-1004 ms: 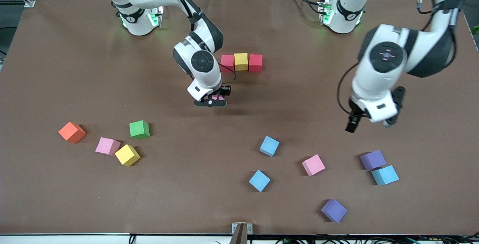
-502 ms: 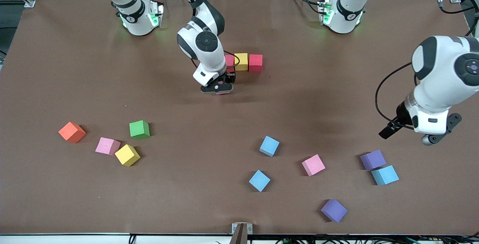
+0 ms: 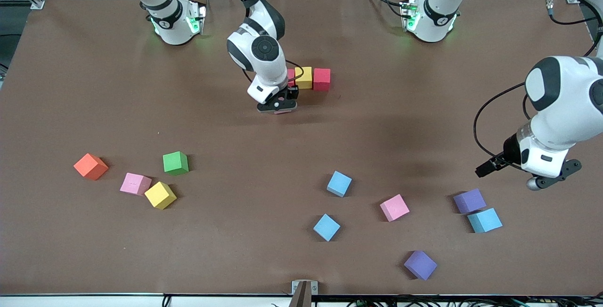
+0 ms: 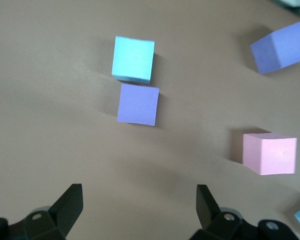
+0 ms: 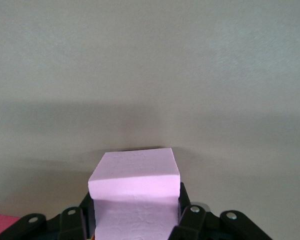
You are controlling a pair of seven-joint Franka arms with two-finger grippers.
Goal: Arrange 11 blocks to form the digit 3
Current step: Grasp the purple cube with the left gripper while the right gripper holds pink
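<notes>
Step in hand: placing. Right gripper (image 3: 278,107), upper centre of frame, clamps a pink block (image 5: 135,187) low beside the red-yellow-red row (image 3: 311,78). Next: lower, align, release. Left gripper (image 4: 140,215), right edge, moves, fingers wide.

Bare table (image 3: 292,142) separates the row of three blocks (image 3: 311,78) from scattered blocks (image 3: 339,183) nearer the camera.
</notes>
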